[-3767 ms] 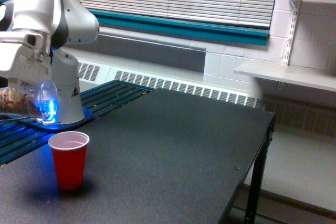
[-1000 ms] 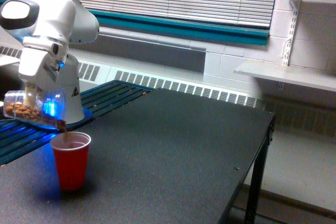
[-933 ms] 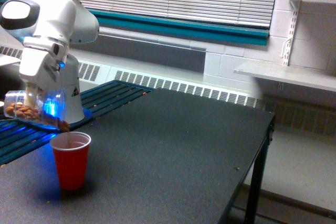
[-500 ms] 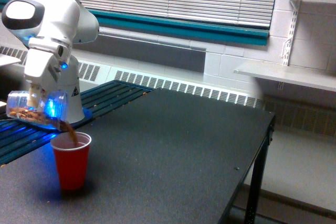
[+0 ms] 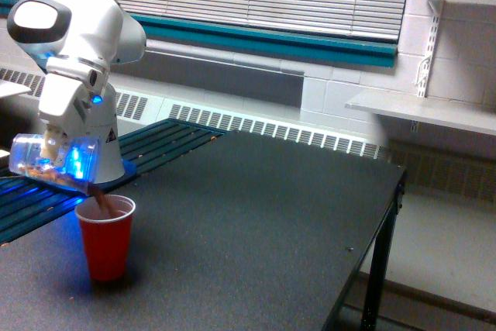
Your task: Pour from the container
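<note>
One small triangular sticker shows on the arm's white base at the left of the frame; nothing on it can be read, and no other writing shows. The tool (image 5: 53, 147) at the left edge is closed on the container (image 5: 53, 163), a clear cup tipped almost onto its side, its closed end toward the left edge and its mouth lower, toward the right. Brown bits lie along its lower wall and spill from the mouth in a short stream into the red cup (image 5: 105, 237), which stands upright on the dark surface (image 5: 256, 230) in the lower left, directly beneath the container's mouth. The tool's fingers are mostly hidden behind the clear wall and a blue glow. The white arm (image 5: 77, 29) comes down from the upper left corner, its wrist bent over so the tool points about level, up and to the left of the red cup.
</note>
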{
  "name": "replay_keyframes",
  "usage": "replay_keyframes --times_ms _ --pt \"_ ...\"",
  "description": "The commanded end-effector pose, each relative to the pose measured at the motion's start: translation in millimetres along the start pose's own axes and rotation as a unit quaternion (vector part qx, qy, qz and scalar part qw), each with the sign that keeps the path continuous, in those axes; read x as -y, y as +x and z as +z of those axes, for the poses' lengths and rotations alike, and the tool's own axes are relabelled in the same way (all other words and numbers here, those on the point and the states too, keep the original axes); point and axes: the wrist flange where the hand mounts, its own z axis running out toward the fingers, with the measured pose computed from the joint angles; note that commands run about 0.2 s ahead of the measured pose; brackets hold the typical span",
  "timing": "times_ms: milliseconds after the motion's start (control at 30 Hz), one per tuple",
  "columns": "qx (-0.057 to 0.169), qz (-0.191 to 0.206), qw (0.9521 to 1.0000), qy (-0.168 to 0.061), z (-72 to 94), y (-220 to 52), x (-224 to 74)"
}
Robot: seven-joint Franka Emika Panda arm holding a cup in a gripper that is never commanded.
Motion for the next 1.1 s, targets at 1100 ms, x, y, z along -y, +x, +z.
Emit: replay_keyframes --times_ms 1100 --pt "0.036 -0.019 0.9989 -0.023 -13.9 10.5 -2.9"
